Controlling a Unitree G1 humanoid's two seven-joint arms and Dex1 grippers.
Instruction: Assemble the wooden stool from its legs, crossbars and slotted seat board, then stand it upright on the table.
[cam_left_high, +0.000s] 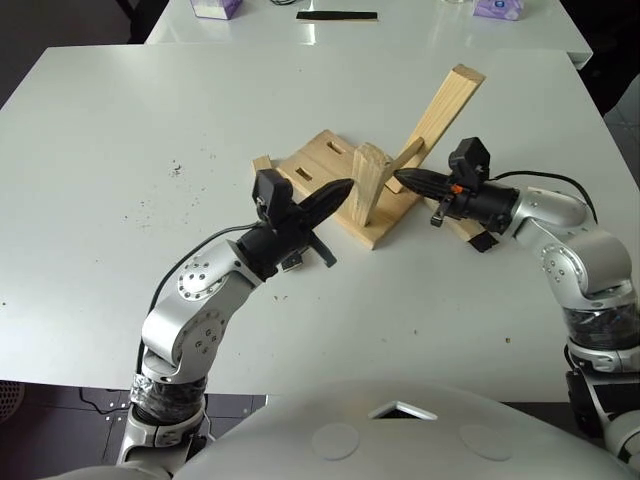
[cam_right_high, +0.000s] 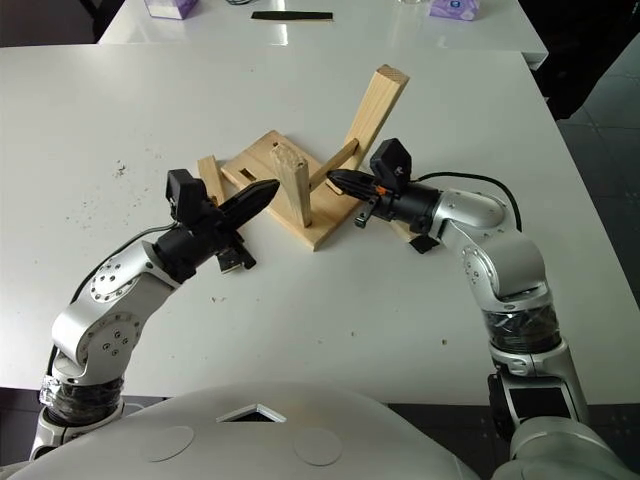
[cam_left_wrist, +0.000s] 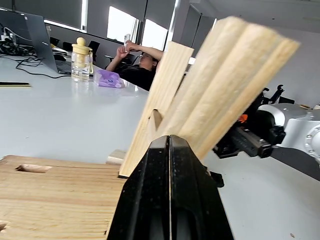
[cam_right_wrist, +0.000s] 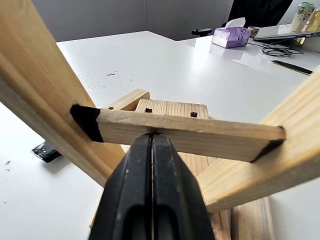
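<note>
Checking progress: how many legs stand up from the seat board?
2. Near leg at the seat board's near corner; far leg leaning at its right side. More may be hidden.

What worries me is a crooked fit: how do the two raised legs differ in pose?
The near leg leans outward, toward the robot; the far leg leans steeply away to the right. The near leg's top sits lower than the far leg's. The left gripper points at the near leg; the right gripper is at the crossbar. Both are pale wood, joined by that crossbar.
</note>
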